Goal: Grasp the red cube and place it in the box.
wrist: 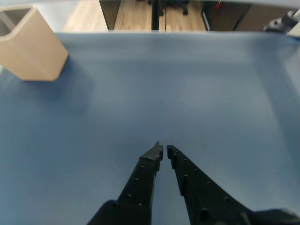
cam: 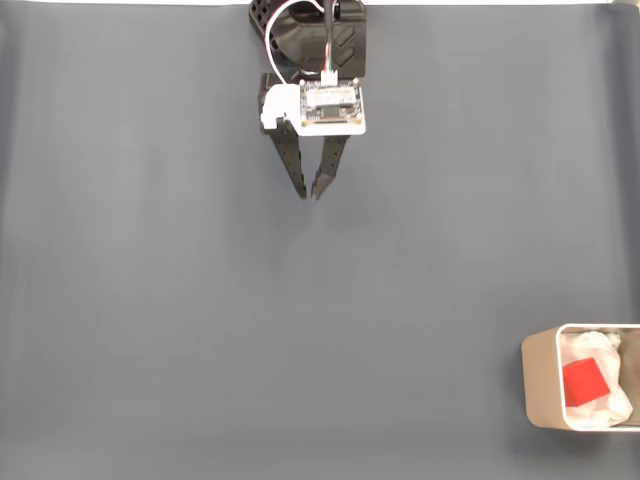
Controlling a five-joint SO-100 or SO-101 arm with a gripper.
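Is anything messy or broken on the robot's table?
Nothing stands out. The red cube lies inside the box on its white lining, at the lower right of the fixed view. The hand is far from it, near the top, fingertips nearly together and holding nothing.

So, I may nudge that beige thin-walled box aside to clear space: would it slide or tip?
The beige thin-walled box would probably slide: it looks wide and low. It likely is light, holding a white soft lining and a small red cube. Push low on a wall; thin walls may flex.
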